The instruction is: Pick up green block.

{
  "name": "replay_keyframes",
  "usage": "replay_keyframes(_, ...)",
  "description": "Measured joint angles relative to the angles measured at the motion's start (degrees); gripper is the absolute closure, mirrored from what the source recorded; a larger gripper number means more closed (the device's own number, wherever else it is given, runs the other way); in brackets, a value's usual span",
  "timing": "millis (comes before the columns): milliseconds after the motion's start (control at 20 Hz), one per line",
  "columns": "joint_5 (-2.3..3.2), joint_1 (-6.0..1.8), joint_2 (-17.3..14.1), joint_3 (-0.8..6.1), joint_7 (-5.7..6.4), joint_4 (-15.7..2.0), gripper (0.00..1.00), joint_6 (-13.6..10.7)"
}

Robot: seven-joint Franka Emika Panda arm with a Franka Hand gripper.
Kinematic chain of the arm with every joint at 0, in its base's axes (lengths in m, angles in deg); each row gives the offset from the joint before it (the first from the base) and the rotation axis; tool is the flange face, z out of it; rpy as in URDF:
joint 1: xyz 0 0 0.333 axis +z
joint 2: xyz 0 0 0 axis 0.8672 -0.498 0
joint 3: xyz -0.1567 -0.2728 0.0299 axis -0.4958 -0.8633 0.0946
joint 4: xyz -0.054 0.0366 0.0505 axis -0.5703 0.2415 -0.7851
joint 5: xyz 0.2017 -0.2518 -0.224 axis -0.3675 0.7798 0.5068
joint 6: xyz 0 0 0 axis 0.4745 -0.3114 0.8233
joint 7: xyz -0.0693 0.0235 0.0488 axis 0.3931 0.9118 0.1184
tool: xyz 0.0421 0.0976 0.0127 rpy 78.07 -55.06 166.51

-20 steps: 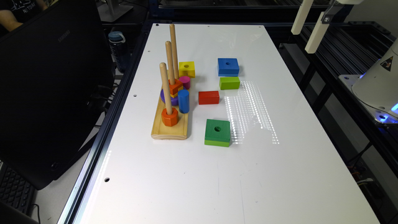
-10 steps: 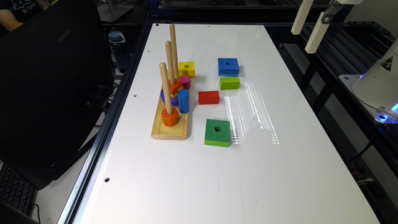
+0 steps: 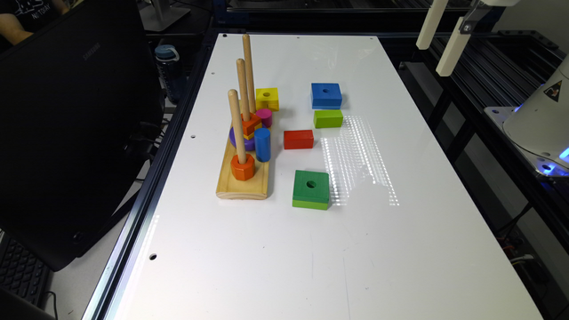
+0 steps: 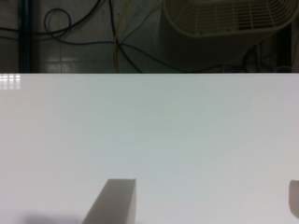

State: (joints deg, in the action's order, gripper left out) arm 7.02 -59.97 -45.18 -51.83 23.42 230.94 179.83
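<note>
The green block (image 3: 311,189) lies flat on the white table (image 3: 400,266), near the middle, its dark green top with a round hole facing up and a lime side facing the camera. My gripper (image 3: 433,60) hangs high above the table's far corner on the exterior view's right, well away from the block. In the wrist view the gripper (image 4: 208,182) is open, its fingers (image 4: 114,200) wide apart over bare white table with nothing between them.
A wooden peg board (image 3: 243,186) with three tall pegs and stacked pieces stands to the exterior view's left of the green block. Beyond it lie a red block (image 3: 298,139), a lime block (image 3: 328,118), a blue block (image 3: 326,94) and a yellow block (image 3: 267,98). A black monitor (image 3: 66,133) borders the table.
</note>
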Motion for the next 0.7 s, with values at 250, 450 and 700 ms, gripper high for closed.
replay_keyframes(250, 0.00, 0.01, 0.0, 0.00, 0.00, 0.00, 0.00, 0.0)
replay_keyframes(450, -0.30, 0.30, 0.0, 0.25, 0.08, -0.04, 0.00, 0.1)
replay_keyframes(700, -1.38, 1.39, 0.0, 1.57, 1.40, -0.28, 0.00, 0.4)
